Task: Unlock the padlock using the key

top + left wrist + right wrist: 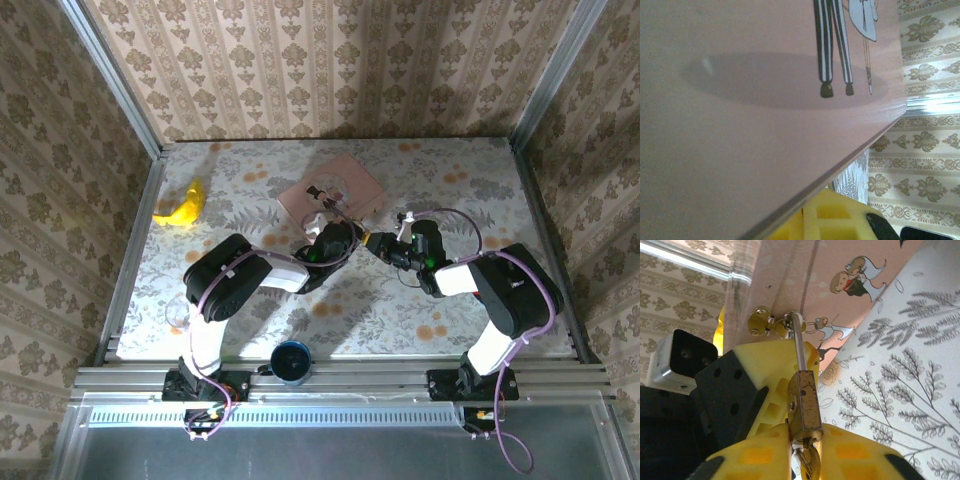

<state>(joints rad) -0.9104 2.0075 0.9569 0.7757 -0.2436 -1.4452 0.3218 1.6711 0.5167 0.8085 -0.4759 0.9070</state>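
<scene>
The padlock (806, 400) is up off the floral tablecloth (470, 190), just off the near edge of the pink picture box (335, 185), between the two grippers. In the right wrist view its brass body stands upright, with its lower end between the opening yellow pads of the right gripper (805, 442), one pad on each side of it. The steel shackle (798, 340) rises from the body towards the box, and goes through the box's small brass clasp, beside the box's cartoon figures. A brass, key-like piece (810, 465) shows at the lock's bottom end, but it is too cropped to make out. The left gripper (352, 240) meets the lock from the other side, right beside the shackle. Its yellow fingers (771, 367) are closed together, and I cannot tell whether they pinch anything. A yellow banana (183, 207) lies well to the left of the box, and a dark blue cup (291, 361) stands well on the near side of it.
</scene>
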